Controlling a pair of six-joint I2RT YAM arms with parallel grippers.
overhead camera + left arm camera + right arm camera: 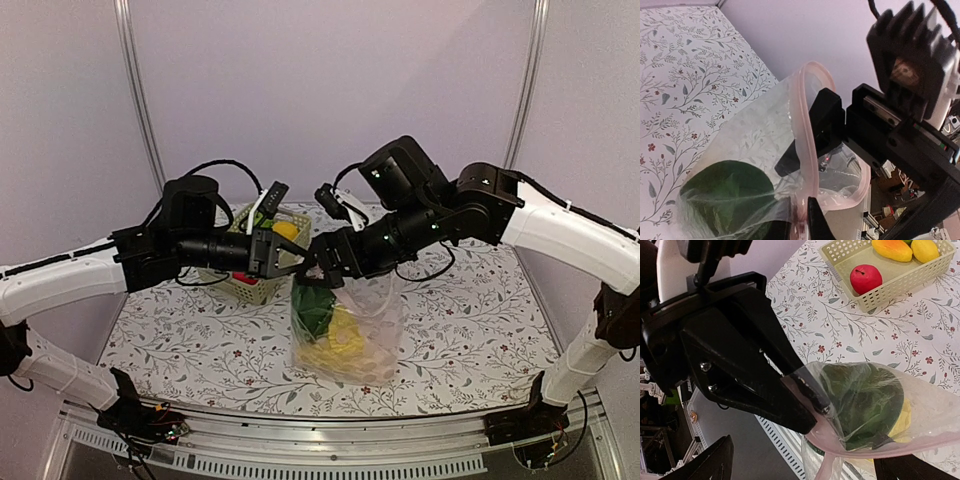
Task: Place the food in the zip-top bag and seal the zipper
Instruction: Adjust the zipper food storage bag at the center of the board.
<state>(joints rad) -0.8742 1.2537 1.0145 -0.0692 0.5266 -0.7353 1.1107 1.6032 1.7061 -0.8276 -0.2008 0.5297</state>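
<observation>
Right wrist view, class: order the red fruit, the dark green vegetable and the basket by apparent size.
1. Basket, though cropped.
2. Dark green vegetable, nearer the camera, so its rank against the basket is unsure.
3. Red fruit, clearly smallest.

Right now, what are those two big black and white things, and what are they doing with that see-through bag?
They are two robot arms bolted to a table. One picture looks down from above; the other two come from little cameras on each arm's wrist. Each arm ends in a two-finger pincer. The left gripper and the right gripper meet at the top of a clear bag, but only the left one pinches its pink zip edge, holding it up over the flowery table; the right one is open. Inside are a dark green vegetable and something yellow. Behind stands a pale basket with a red fruit and yellow fruits.
</observation>
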